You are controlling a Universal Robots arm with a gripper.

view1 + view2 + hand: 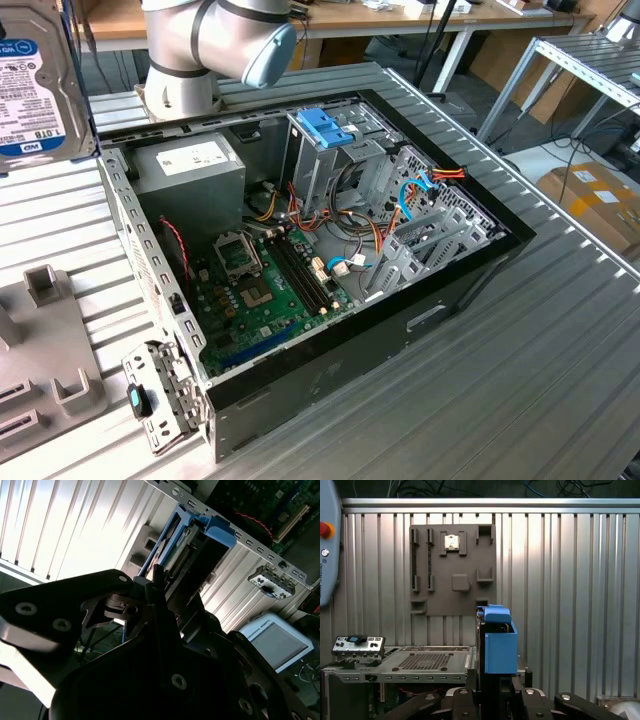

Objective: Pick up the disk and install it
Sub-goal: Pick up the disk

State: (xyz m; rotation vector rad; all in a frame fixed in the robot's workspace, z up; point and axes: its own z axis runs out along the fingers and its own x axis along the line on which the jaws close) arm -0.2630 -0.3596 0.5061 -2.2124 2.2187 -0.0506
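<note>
Your gripper (pixel 495 692) clamps 1 disk (pixel 500 647), holding it above the table (pixel 560 330); 1 open case (pixel 330 375) and 1 grey plate (pixel 452 570) rest on that table nearby.

The disk (pixel 30 80) is running off the exterior view's left and top edges; the arm (pixel 215 35) is being cropped above; in the first wrist view the pincer (pixel 495 685) is hiding the disk end it is gripping.

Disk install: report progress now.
Done: the flat silver-grey metal hard drive with blue side rails is picked up. In hand: the black gripper clamps it, off to the exterior view's left of the open black computer case. Left: it is not yet inside the case.
</note>
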